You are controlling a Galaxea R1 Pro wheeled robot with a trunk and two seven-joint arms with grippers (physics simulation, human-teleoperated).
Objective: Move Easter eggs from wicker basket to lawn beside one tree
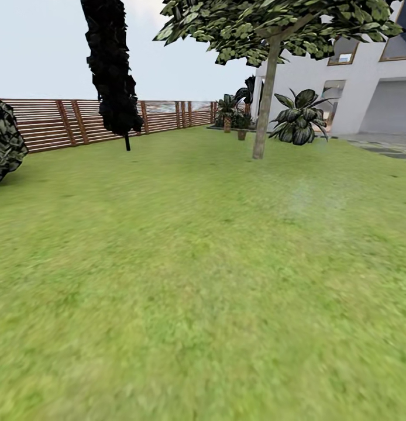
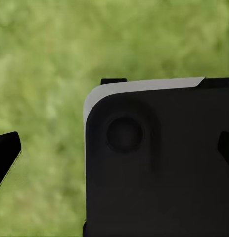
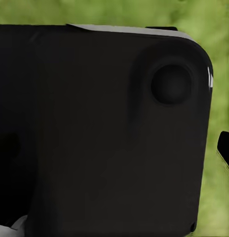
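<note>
The lawn (image 1: 191,280) stretches ahead of me across the garden. A tree (image 1: 265,105) with a bare grey-tan trunk and a leafy canopy stands at the far right of centre. The Easter eggs and the wicker basket are out of view. My left gripper (image 2: 114,150) hangs over grass beside a black body panel (image 2: 159,168), its dark fingertips (image 2: 6,153) wide apart and holding nothing. My right gripper (image 3: 114,148) faces a black panel (image 3: 94,128); one fingertip (image 3: 226,148) sits at the frame's edge over grass, and nothing is held.
A dark narrow columnar tree (image 1: 112,70) stands at the back left, with a round bush (image 1: 4,140) at the left edge. A brown slatted fence (image 1: 80,120) closes the far side. A white house (image 1: 355,88), potted plants (image 1: 235,120) and a leafy shrub (image 1: 299,120) lie back right.
</note>
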